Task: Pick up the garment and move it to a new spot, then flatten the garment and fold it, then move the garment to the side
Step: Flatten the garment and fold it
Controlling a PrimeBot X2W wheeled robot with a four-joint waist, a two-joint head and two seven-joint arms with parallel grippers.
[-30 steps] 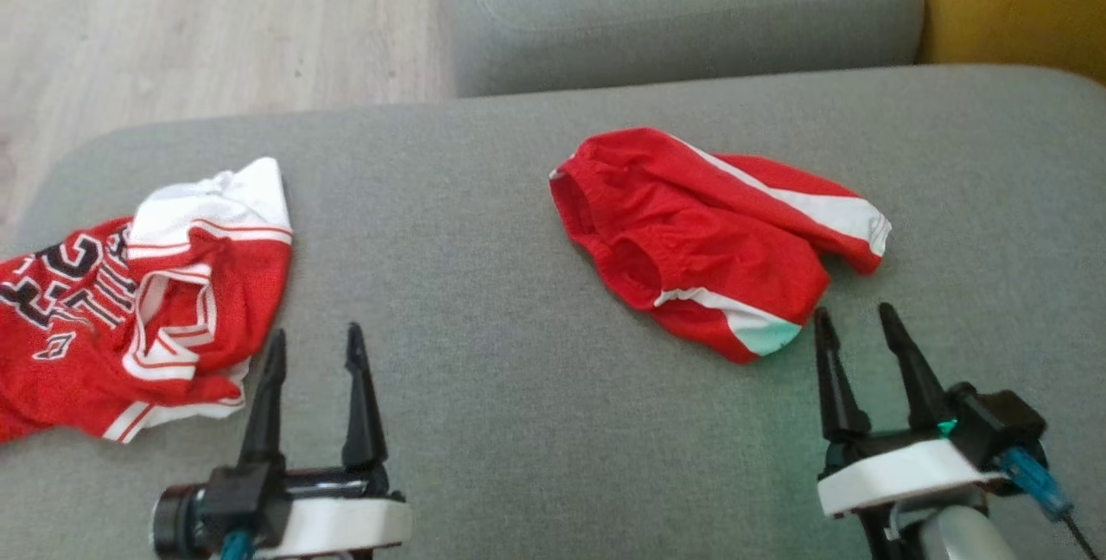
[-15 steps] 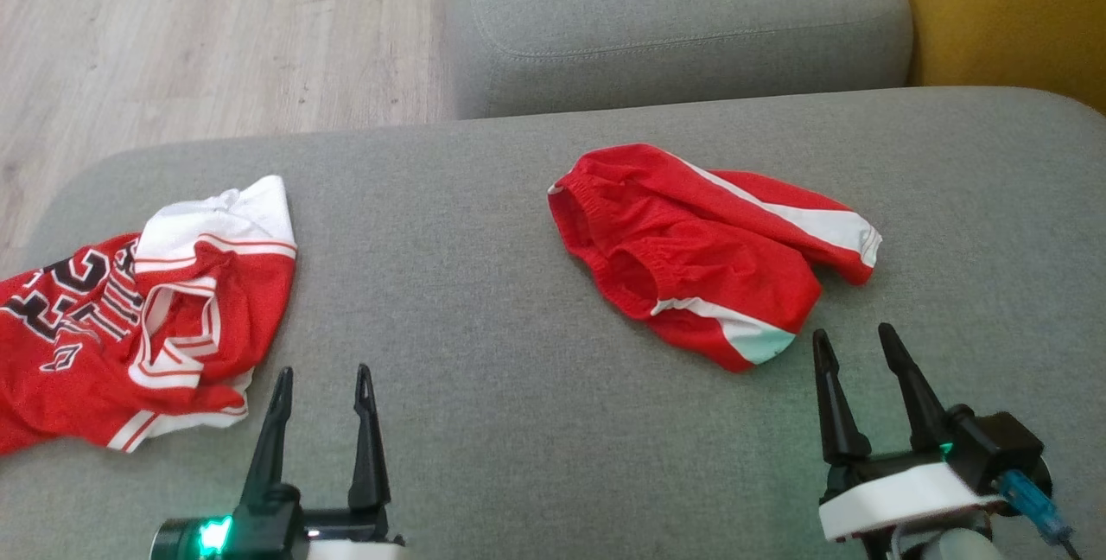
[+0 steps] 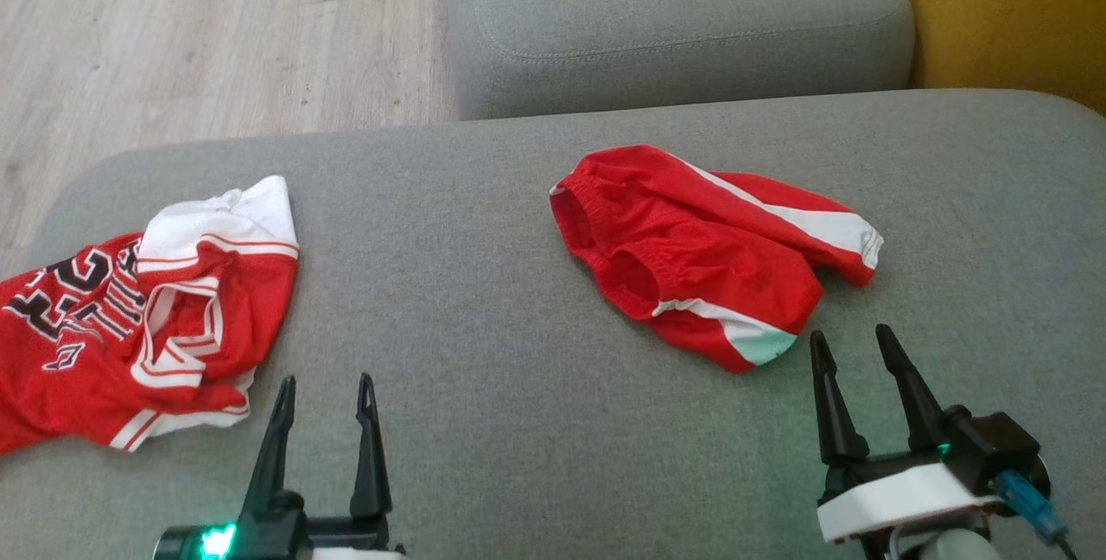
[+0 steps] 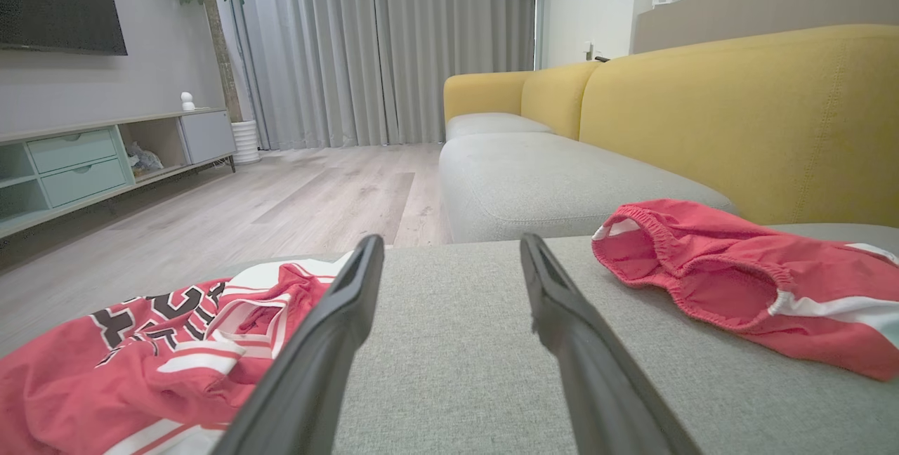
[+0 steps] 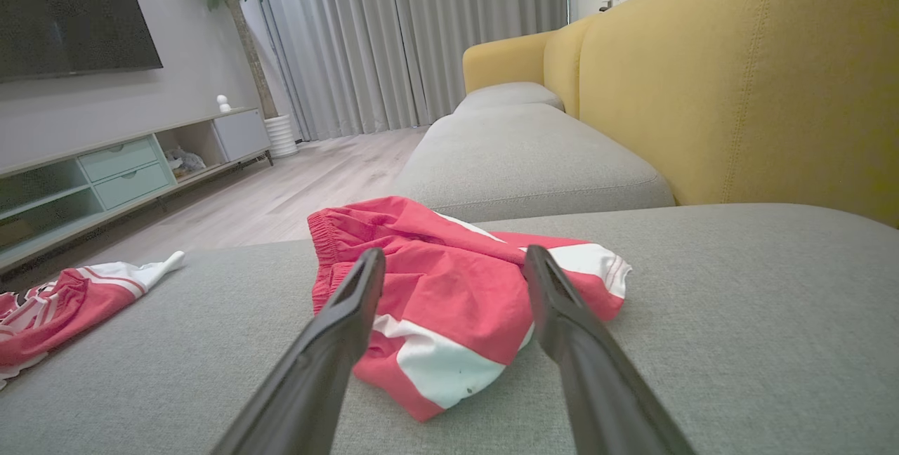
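Red fabric shorts with white stripes (image 3: 691,240) lie crumpled on the grey sofa seat (image 3: 518,327), just beyond our right hand (image 3: 848,335). It and our left hand (image 3: 327,378) have fingers apart, empty.

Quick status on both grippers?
Left gripper: open, empty, beside the crumpled red-and-white lettered jersey.
Right gripper: open, empty, facing the rumpled red shorts with white stripes.

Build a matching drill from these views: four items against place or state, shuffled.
1 red shorts with white stripes
2 red-and-white mesh jersey with black lettering
3 yellow fabric sofa back
4 right gripper

A open, empty, near the shorts' hem
B crumpled at the grey fabric cushion's left end
C behind the cushion, far right
D bunched right of centre

Pairs: 1-D, 2-B, 3-C, 4-A
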